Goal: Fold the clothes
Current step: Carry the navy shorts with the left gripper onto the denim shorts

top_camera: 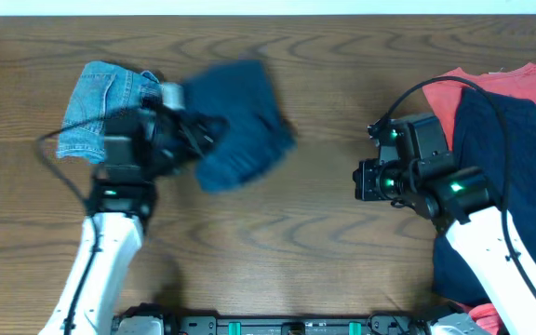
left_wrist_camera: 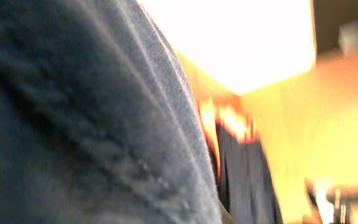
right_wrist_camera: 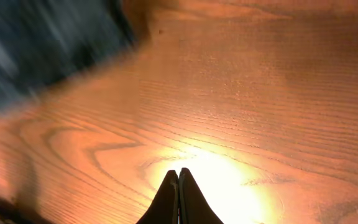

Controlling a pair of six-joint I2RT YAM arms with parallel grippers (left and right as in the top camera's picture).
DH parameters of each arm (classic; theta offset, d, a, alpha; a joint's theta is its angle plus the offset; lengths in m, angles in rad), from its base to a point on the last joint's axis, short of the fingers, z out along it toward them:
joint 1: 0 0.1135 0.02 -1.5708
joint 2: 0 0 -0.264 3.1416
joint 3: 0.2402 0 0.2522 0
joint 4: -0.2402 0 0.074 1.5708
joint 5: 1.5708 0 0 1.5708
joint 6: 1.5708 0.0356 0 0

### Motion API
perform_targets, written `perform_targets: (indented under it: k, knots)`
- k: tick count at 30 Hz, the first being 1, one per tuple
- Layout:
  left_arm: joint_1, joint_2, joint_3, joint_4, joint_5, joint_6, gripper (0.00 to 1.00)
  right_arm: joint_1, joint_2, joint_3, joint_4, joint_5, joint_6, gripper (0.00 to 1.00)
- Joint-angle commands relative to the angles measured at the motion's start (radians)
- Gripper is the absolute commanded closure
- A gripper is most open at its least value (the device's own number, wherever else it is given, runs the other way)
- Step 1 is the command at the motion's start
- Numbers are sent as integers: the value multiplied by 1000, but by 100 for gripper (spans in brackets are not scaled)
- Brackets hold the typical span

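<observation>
Dark navy shorts [top_camera: 242, 126] hang bunched and blurred in the air above the wooden table, left of centre. My left gripper [top_camera: 190, 131] is at their left edge, shut on the fabric. Blue-grey cloth with a stitched seam [left_wrist_camera: 86, 118] fills the left wrist view and hides the fingers. My right gripper [top_camera: 362, 180] hovers over bare wood right of centre, its fingers [right_wrist_camera: 179, 175] pressed together with nothing between them. In the right wrist view the navy shorts [right_wrist_camera: 42, 43] show as a blur at top left.
Light-blue denim shorts [top_camera: 100, 110] lie at the far left, beside the left arm. A pile of navy cloth [top_camera: 519, 186] over a coral-red shirt [top_camera: 519, 84] covers the right end of the table [top_camera: 277, 251], under the right arm.
</observation>
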Motion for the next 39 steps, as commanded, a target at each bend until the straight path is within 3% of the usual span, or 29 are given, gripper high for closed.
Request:
perform_targets:
  k: [1, 9, 14, 20, 22, 25, 28, 34, 39]
  knots:
    - [146, 23, 59, 89, -39, -68, 94, -10, -11, 9, -6, 2, 11, 99]
    - [362, 273, 113, 383, -85, -221, 94, -9, -11, 9, -31, 2, 11, 99]
    - [407, 422, 149, 426, -98, -249, 94, -10, -11, 9, -63, 3, 11, 99]
    - [460, 452, 149, 375, -109, -164, 94, -10, -11, 9, -69, 3, 11, 99]
    - [475, 452, 149, 332, -109, -127, 83, -10, -11, 9, -70, 3, 11, 99]
    - [490, 452, 149, 209, -102, -48, 49, -10, -11, 9, -67, 3, 11, 98]
    - [490, 447, 149, 115, -45, 63, 27, -10, -11, 9, -60, 3, 11, 97]
    - [492, 342, 149, -160, -77, 239, 20, -10, -11, 9, -60, 3, 11, 98]
    - [492, 154, 149, -407, -246, 341, 15, -11, -11, 9, -49, 4, 10, 97]
